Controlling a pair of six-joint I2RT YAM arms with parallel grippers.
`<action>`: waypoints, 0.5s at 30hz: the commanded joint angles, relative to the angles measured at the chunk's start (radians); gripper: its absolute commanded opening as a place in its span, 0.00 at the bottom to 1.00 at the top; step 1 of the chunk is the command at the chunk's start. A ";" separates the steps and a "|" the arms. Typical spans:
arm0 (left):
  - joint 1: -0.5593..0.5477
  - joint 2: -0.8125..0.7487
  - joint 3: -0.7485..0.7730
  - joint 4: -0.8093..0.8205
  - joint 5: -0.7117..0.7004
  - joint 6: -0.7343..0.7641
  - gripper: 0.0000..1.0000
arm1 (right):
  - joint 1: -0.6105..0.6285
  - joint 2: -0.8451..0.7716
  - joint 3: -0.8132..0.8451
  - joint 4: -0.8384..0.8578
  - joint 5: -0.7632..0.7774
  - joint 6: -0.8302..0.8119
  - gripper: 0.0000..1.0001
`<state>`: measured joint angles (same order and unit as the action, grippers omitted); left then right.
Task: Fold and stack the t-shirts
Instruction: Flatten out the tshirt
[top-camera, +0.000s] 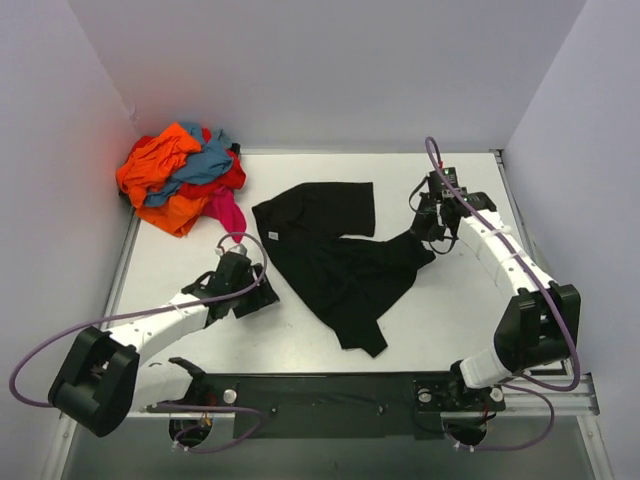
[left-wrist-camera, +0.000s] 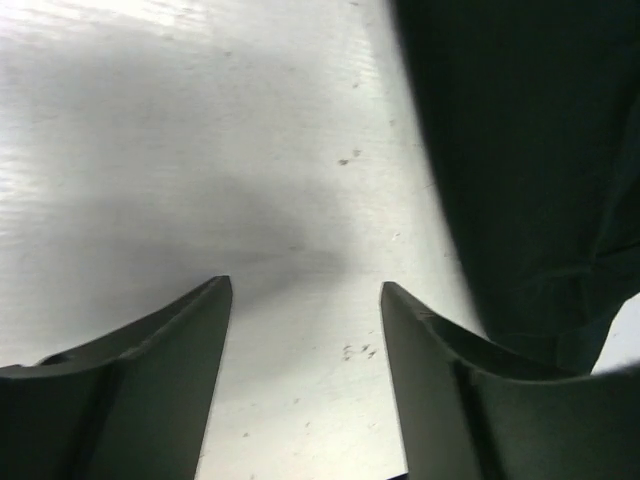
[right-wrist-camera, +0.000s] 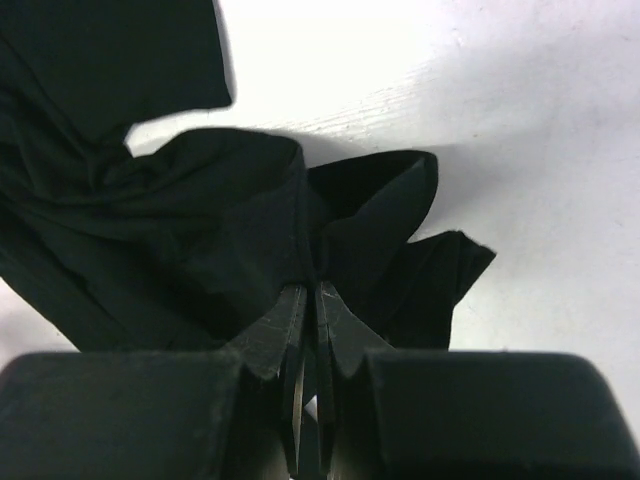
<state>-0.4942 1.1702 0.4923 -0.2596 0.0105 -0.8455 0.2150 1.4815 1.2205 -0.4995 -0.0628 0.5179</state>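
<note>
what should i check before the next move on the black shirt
1. Right gripper has a grip on the black t-shirt: ok, jaws pinched shut on a fold at its right end.
2. Left gripper is ready to grasp: ok, jaws apart.
3. Left gripper has cloth between its jaws: not ok, only bare table shows there; the shirt's edge lies just to its right.
4. Black t-shirt lies flat: not ok, it is bunched and drawn into folds toward the right gripper.
5. Pile of other t-shirts is clear of the black one: cannot tell, its magenta edge lies very close to the collar side.
</note>
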 joint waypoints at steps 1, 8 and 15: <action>-0.070 0.034 0.055 0.158 0.003 -0.056 0.75 | 0.006 0.005 0.005 -0.016 -0.035 -0.027 0.00; -0.259 0.193 0.221 0.174 -0.081 -0.081 0.77 | 0.006 0.002 -0.015 -0.001 -0.009 -0.039 0.00; -0.310 0.402 0.285 0.244 -0.099 -0.191 0.84 | 0.004 -0.006 -0.026 0.016 -0.025 -0.039 0.00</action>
<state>-0.7975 1.4738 0.7345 -0.0814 -0.0551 -0.9535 0.2176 1.4998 1.2049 -0.4877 -0.0841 0.4915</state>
